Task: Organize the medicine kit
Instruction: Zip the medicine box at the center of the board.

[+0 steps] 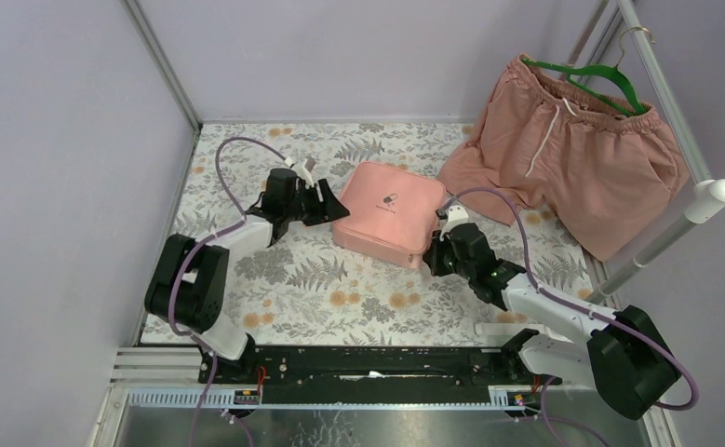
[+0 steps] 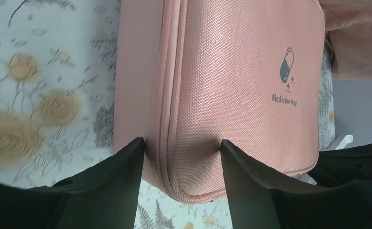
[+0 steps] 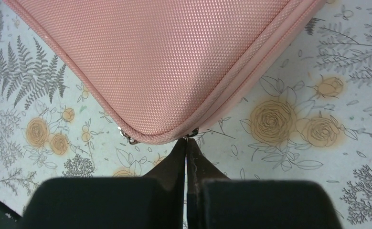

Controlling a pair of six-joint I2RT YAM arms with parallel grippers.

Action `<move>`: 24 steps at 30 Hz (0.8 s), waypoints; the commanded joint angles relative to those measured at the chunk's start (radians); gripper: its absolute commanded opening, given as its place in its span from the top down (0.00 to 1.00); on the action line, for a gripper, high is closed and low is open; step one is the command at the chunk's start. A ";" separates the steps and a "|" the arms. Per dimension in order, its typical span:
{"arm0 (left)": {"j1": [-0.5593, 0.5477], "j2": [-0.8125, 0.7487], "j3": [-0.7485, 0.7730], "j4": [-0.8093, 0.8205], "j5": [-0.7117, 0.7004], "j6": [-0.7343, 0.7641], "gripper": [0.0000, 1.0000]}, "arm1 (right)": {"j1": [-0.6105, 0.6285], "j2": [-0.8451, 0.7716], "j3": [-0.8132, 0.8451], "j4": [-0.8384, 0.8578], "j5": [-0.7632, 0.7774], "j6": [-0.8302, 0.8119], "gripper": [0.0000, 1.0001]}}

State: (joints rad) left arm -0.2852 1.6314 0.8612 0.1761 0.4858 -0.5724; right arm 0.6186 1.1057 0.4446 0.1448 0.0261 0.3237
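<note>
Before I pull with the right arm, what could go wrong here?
The right gripper, jaws shut, meets the zipper pull only at its very tips, so it may slip off.
The left gripper merely straddles the edge of the medicine kit, jaws apart, so the kit could slide rather than unzip.
The pink shorts lie right beside the kit's far corner and might snag.

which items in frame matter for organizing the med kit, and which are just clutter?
Job in hand:
- pink rectangular woven-fabric zip case with a pill logo
- left gripper, fingers astride the case's edge
- right gripper, shut at the case's corner zip

Lying about:
- salmon-pink drawstring shorts
- green plastic hanger holding them
</note>
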 commanded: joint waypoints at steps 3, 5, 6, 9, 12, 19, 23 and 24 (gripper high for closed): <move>-0.027 -0.208 -0.149 -0.054 0.018 -0.014 0.37 | 0.031 0.063 0.091 0.051 -0.222 -0.049 1.00; -0.028 -0.297 -0.213 -0.096 -0.025 -0.026 0.36 | 0.042 0.086 0.115 0.050 -0.227 -0.065 1.00; -0.028 -0.348 -0.242 -0.119 -0.053 -0.034 0.36 | 0.046 0.102 0.126 0.051 -0.228 -0.072 1.00; -0.027 -0.494 -0.309 -0.214 -0.165 -0.064 0.35 | 0.052 0.160 0.177 0.052 -0.238 -0.106 1.00; -0.027 -0.635 -0.332 -0.332 -0.291 -0.080 0.30 | 0.053 0.228 0.236 0.053 -0.256 -0.155 1.00; -0.025 -0.777 -0.199 -0.573 -0.512 -0.035 0.01 | 0.049 0.290 0.283 0.031 -0.204 -0.212 1.00; -0.038 -0.777 -0.161 -0.498 -0.378 0.063 0.01 | 0.047 0.273 0.243 0.060 -0.212 -0.184 1.00; -0.068 -0.771 -0.164 -0.474 -0.361 0.085 0.01 | 0.047 0.272 0.236 0.068 -0.213 -0.175 1.00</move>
State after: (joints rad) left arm -0.3061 0.8604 0.6716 -0.3260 0.0681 -0.5896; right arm 0.6594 1.3987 0.6891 0.1326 -0.1692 0.1429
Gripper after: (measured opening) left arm 0.984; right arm 0.013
